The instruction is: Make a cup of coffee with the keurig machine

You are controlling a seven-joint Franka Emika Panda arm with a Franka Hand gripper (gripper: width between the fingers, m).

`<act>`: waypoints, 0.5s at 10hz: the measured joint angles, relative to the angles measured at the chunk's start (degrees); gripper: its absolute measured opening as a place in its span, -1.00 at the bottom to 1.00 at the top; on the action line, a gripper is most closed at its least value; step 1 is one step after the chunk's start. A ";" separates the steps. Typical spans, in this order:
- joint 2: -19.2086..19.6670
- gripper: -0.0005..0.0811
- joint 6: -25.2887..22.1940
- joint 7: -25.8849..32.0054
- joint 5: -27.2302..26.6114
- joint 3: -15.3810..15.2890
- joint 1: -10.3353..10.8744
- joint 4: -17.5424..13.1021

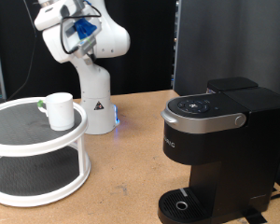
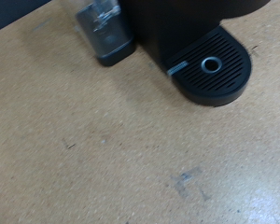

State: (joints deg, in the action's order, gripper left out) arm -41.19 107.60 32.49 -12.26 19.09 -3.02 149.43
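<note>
You have the plain white cylindrical ceramic cup (image 1: pixel 59 109) standing upright on the top tier of a white two-tier round rack (image 1: pixel 28 140), which sits on the brown wooden worktop (image 1: pixel 131 159) well to the exterior view's left of the black boxy Keurig machine (image 1: pixel 219 149). The machine's silver-grey lid handle looks to be down, its round button panel faces up, and its round drip base (image 2: pixel 211 70) carries nothing: no cup is under the spout, so the brewing position is unfilled as things stand.

Your end effector (image 1: pixel 81 30) hangs high above the worktop, up and to the exterior view's left of the Keurig machine, just above the arm's white base and a little to the right of the cup, well apart from both. In the wrist view none of the fingers shows against the bare worktop beside the machine's drip base, and no held object is in sight. Whether they are spread or closed, you cannot tell from either view.

The relation that matters: taking the Keurig machine as your landmark, the cup lies far off on its left in the exterior view, and from the end effector it lies below and slightly leftward. The cup's long axis is vertical; its handle points to the exterior view's left.
</note>
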 joint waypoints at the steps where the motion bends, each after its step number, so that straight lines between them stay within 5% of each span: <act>1: -1.18 -0.97 -2.22 0.91 0.76 1.24 -0.96 -0.01; 5: -2.67 -0.97 -3.59 2.90 1.84 2.39 -1.98 0.75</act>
State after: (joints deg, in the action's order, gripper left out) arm -43.86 104.01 35.39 -10.42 21.48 -5.01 150.18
